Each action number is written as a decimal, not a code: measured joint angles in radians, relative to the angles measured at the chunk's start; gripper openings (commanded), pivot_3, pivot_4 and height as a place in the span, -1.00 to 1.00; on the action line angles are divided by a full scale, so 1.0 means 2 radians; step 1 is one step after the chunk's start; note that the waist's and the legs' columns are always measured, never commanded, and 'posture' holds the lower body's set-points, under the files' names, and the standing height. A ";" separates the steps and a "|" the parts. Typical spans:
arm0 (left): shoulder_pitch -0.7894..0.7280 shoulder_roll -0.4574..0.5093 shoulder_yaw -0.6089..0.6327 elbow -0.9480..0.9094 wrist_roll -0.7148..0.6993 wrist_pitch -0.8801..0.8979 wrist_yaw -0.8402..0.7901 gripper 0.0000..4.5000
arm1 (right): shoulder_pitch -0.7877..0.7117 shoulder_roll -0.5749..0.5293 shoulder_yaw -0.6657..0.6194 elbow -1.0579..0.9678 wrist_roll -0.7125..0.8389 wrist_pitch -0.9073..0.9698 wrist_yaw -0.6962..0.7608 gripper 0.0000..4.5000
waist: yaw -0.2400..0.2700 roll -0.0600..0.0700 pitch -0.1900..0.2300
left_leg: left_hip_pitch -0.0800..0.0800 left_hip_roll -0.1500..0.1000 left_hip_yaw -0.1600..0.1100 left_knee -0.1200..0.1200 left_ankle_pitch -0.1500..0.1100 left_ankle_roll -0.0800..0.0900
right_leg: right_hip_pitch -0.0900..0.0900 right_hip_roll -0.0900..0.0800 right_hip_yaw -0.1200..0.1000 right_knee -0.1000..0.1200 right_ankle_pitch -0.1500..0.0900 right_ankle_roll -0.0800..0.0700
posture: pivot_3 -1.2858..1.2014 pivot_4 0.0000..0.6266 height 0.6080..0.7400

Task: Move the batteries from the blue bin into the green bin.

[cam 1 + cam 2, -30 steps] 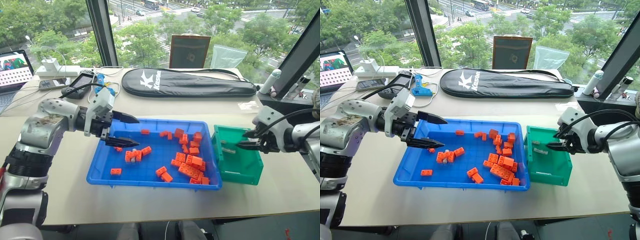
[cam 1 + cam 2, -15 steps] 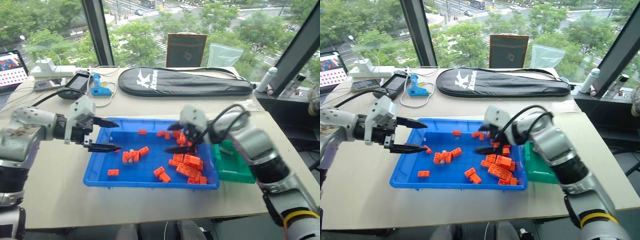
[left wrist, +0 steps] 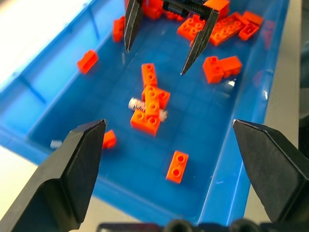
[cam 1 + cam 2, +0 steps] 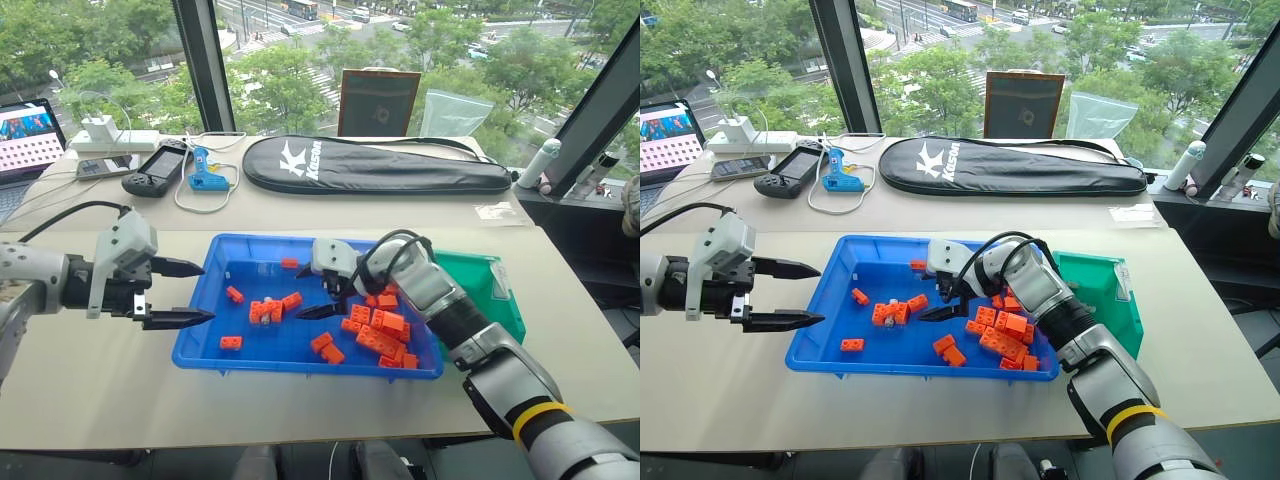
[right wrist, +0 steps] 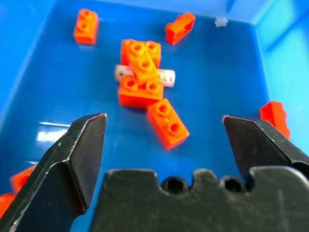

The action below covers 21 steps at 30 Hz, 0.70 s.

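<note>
You've got one silver battery lying flat in the blue bin, half under orange bricks; green bin sits just right.

**Desk clutter roundup**

Black racket bag lies across the back of the table, framed board upright behind it. Laptop, charger, controller and blue gadget far left. Orange bricks scattered about.

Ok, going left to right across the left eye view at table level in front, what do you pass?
Left gripper, open, beside the tray → blue bin → small brick cluster over a battery → right gripper, open → big pile of orange bricks → green bin.
</note>
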 measured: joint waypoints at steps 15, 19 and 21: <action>-0.013 -0.003 -0.005 -0.006 -0.002 -0.009 0.028 1.00 | -0.008 0.028 -0.009 0.065 -0.011 -0.019 0.011 -0.53 | -0.002 0.000 0.000 | 0.000 0.000 0.000 0.000 0.000 -0.001 | 0.000 0.000 0.000 0.000 0.000 0.000 | 0.03 -0.52 1.00; -0.022 -0.012 -0.023 0.005 0.003 -0.021 0.033 1.00 | 0.001 -0.009 -0.019 0.036 -0.019 -0.014 0.019 -0.53 | -0.001 0.000 0.000 | 0.000 0.000 0.000 0.000 0.000 -0.001 | 0.000 0.000 0.000 0.000 0.000 0.000 | 0.03 -0.52 1.00; -0.024 -0.015 -0.026 0.005 0.003 -0.024 0.034 1.00 | 0.003 -0.030 -0.025 0.015 -0.019 -0.008 0.028 -0.53 | -0.001 0.000 0.000 | 0.000 0.000 0.000 0.000 0.000 -0.001 | 0.000 0.000 0.000 0.000 0.000 0.000 | 0.03 -0.52 1.00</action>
